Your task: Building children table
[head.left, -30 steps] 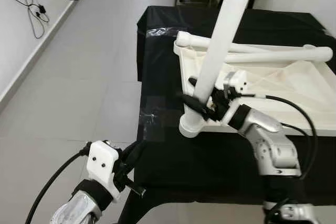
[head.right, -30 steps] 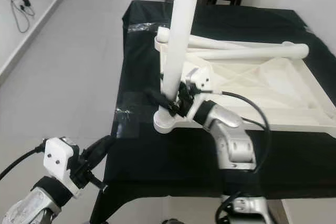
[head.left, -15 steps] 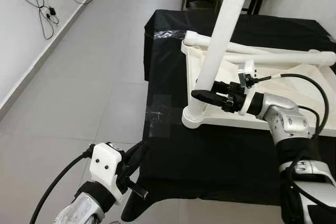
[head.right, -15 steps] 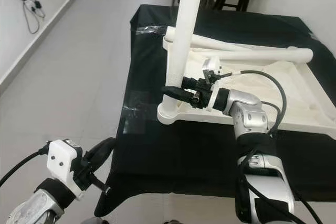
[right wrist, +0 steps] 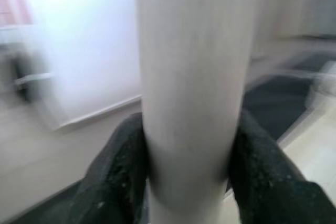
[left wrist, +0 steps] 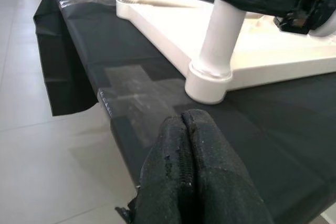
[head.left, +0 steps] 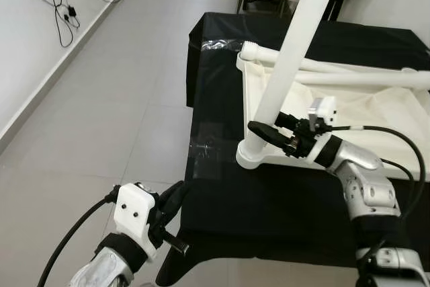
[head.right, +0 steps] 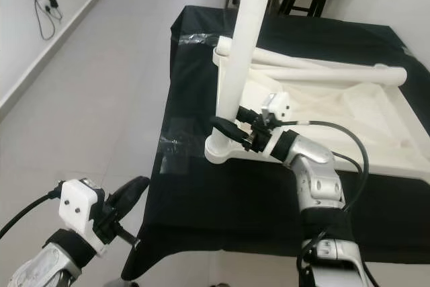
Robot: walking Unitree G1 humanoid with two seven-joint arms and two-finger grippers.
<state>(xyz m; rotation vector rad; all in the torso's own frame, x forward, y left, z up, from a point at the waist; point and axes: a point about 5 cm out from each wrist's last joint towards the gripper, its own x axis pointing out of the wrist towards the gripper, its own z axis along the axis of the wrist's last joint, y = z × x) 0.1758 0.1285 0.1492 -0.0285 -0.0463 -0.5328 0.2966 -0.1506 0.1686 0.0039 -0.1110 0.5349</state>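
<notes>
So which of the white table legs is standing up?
The leg at the near left corner of the upside-down tabletop, gripped low down by the right gripper. The other legs lie flat across the tabletop's far side.

1. Head views: evenly bright, diffuse daylight; somewhat soft, slight blur around the right gripper.
2. Glare: pale sheen on the grey tiled floor; clear tape patches on the black cloth-covered work table reflect light.
3. Shadows: soft, faint.
4. Left wrist view: well lit; background crisp; the left gripper close to the lens, slightly soft.
5. Right wrist view: heavily blurred, washed out; the white cylindrical table leg and background are out of focus.
</notes>
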